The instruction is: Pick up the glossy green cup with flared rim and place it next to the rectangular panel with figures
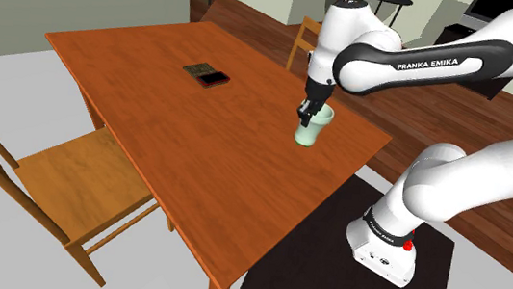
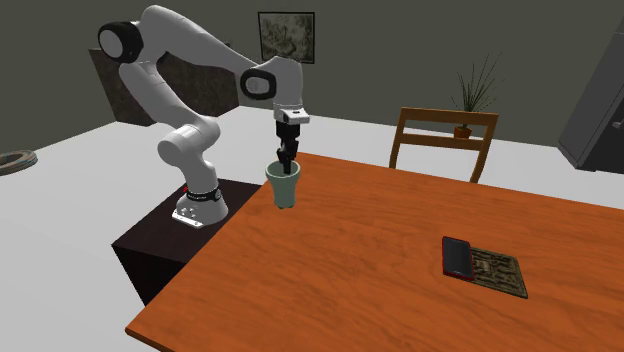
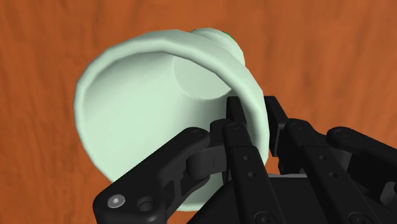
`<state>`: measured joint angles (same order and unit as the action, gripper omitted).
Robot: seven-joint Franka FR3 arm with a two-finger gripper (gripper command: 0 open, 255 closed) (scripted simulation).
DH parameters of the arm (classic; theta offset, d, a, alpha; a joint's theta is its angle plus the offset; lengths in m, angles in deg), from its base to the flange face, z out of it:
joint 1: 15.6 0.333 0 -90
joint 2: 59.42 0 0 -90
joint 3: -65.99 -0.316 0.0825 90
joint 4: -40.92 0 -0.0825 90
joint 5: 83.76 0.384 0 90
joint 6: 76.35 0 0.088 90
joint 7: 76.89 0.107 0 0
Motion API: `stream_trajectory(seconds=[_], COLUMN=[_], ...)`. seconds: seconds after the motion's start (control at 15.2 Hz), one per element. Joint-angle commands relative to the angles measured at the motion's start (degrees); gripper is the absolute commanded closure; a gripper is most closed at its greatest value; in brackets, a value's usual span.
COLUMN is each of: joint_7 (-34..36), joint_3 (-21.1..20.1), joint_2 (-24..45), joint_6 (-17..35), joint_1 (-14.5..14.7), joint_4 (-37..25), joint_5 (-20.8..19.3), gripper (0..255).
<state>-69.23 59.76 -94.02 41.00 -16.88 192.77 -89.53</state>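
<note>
A rectangular table (image 1: 241,186) (image 2: 350,280) (image 3: 38,63) of orange-brown wood carries everything here. Toward its far left in the shoulder view, well in from the edges, a flat brown panel (image 1: 197,68) (image 2: 498,271) with small figures lies face up. A thin dark slab (image 1: 216,80) (image 2: 457,257) lies flat just beside it, touching along one long side. Well apart from them, near the right corner in that view, is a pale green cup (image 1: 311,129) (image 2: 285,186) (image 3: 146,108). I cannot tell whether its base touches the wood.

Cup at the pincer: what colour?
The cup is pale mint green, plain, no pattern; the wrist view shows it best.
</note>
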Motion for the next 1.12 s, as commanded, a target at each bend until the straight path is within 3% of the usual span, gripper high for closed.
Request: stream_trajectory(seconds=[0.0,1.06], joint_7=[-0.20,-1.95], joint_3=[0.03,0.45], joint_2=[-0.77,-2.81], joint_6=[-1.88,-14.79], joint_1=[0.10,0.10], joint_4=[-1.11,-12.09], joint_5=[0.15,0.49], gripper=[255,255])
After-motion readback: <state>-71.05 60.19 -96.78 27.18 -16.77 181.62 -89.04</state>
